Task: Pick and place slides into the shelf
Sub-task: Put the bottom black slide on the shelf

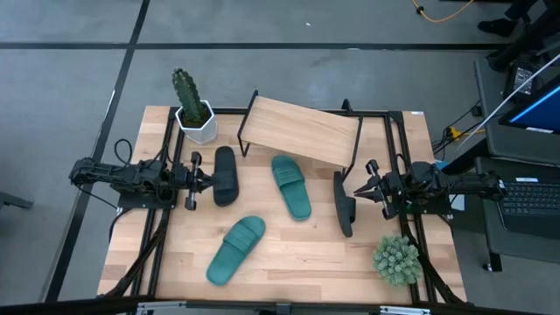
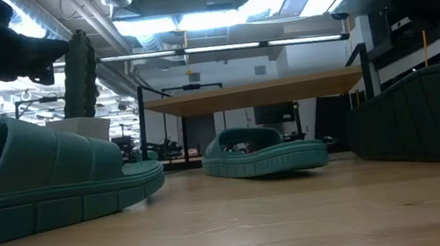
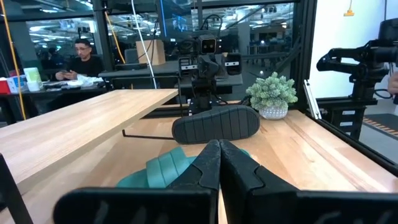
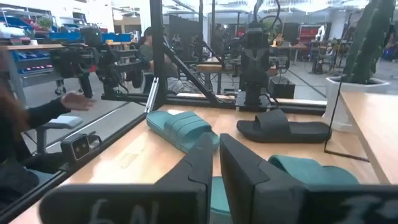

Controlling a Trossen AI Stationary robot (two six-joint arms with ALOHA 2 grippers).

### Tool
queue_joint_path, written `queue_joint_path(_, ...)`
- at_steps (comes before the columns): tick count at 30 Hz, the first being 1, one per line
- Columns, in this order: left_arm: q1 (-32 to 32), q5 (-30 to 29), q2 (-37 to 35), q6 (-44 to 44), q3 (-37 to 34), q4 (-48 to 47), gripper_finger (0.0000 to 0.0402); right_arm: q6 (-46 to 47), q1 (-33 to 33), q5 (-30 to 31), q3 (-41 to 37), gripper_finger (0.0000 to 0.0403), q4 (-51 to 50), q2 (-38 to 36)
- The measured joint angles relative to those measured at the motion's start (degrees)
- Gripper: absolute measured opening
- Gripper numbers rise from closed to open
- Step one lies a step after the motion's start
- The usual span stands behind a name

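Both grippers hover empty. My left gripper is shut at the table's left, just short of a black slide lying flat on its sole. My right gripper is at the right with its fingers almost together. Right before its tips, the second black slide stands on its side edge; I cannot tell whether they touch. One teal slide lies mid-table, the other near the front. The shelf stands on its legs at the far side.
A cactus in a white pot stands at the far left corner beside the shelf. A small green succulent sits at the near right corner. A black frame rims the table. A person sits beyond the table, and a hand shows.
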Motion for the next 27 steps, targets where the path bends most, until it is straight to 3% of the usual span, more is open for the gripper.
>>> queue_joint_path(27,0.0,0.0,0.0,0.0,0.0,0.0,0.0,-12.9,0.0,0.1,0.0,0.0033,4.4,0.0)
